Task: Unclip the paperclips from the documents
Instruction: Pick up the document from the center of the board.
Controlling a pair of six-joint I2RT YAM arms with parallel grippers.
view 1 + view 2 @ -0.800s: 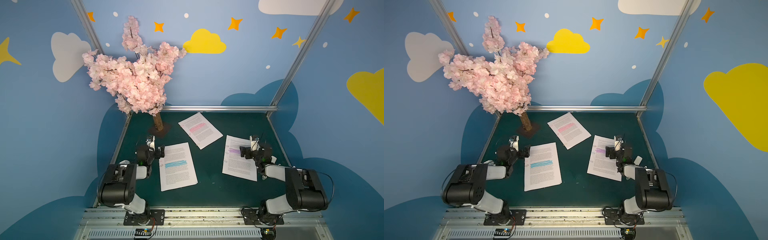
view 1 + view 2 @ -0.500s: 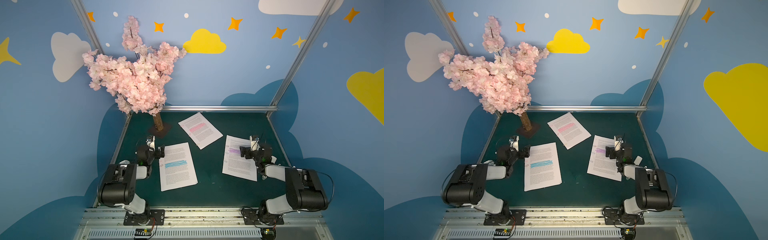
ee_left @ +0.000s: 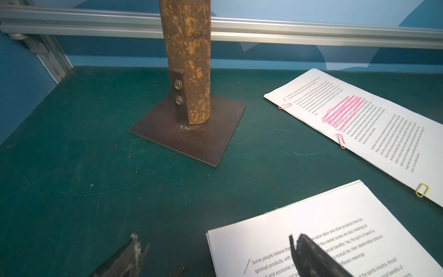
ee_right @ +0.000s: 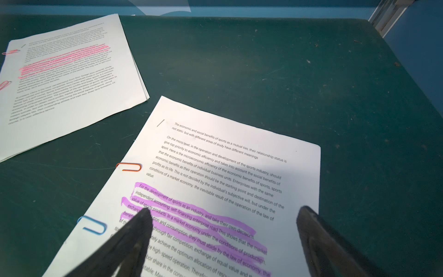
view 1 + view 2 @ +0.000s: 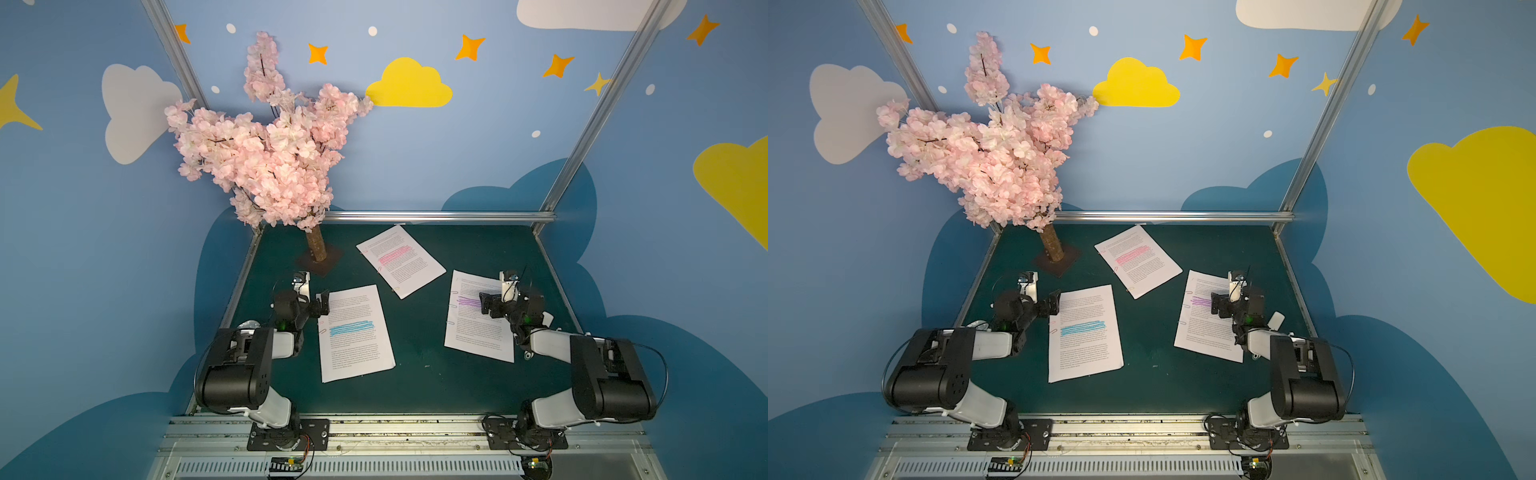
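**Both grippers open over clipped documents**

In both top views three documents lie flat and apart on the green tabletop (image 5: 424, 374). The pink-band document (image 5: 397, 259) lies toward the back, near the blossom tree (image 5: 270, 166). The blue-band document (image 5: 353, 332) is at front left and the purple-band document (image 5: 478, 320) at front right. Tiny paperclips (image 5: 452, 306) sit along each stack's left edge. The left gripper (image 5: 322, 303) is at the top left corner of the blue-band document (image 5: 1084, 332). The right gripper (image 5: 1217, 303) is over the purple band.

In the left wrist view the left gripper (image 3: 213, 237) has its jaws spread wide with nothing between them. One of its fingers (image 3: 311, 259) is over the corner of the blue-band document (image 3: 335, 227), the other over bare tabletop. Beyond stands the trunk (image 3: 187, 60), bolted to a dark base plate (image 3: 187, 144). The pink-band document (image 3: 383, 134) carries two pink paperclips (image 3: 340, 141) and a yellow paperclip (image 3: 422, 190) on one edge.

In the right wrist view the right gripper (image 4: 225, 212) is also wide open and empty, above the highlighted lines of the purple-band document (image 4: 239, 148); whether it touches the paper cannot be told. An orange-red paperclip (image 4: 129, 167) and a blue paperclip (image 4: 92, 225) are clipped on that document's edge, the blue one just beside one finger. The pink-band document (image 4: 72, 96) lies apart.
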